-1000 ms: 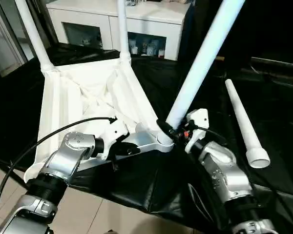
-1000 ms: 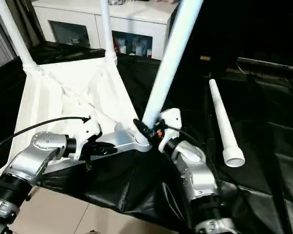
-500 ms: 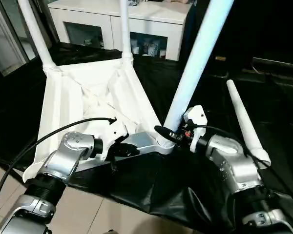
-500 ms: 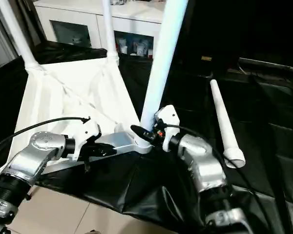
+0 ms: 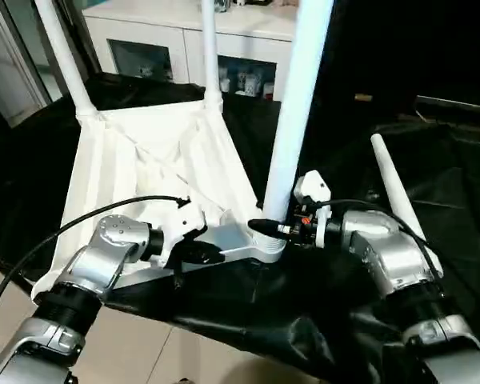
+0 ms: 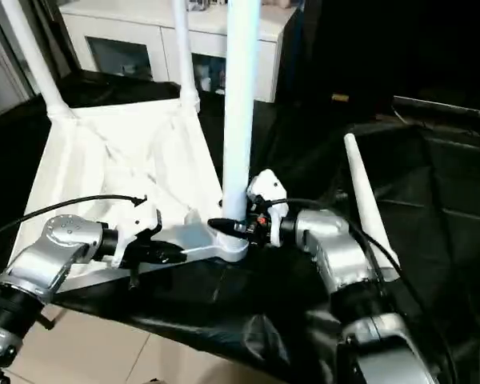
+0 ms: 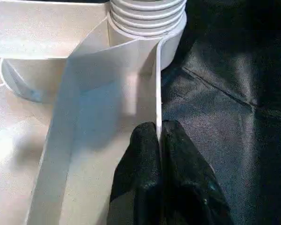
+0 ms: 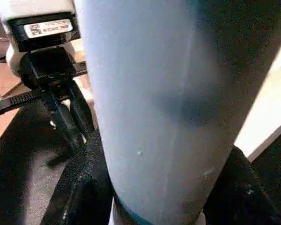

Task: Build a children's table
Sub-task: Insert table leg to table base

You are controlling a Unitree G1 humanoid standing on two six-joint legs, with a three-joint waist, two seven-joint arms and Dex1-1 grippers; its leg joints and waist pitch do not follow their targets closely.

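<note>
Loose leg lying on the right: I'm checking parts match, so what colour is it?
Plain white, like the tabletop. The loose leg shows best in the right eye view.

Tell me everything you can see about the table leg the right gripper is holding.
The leg is a long, round, smooth white tube that looks like plastic. It stands nearly upright, its lower end in the threaded corner socket of the upside-down table top. The right gripper clamps it just above the socket.

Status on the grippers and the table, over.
Left gripper shut on upturned white plastic table rim. Right gripper clamps third white tube leg. Fourth leg loose.
</note>
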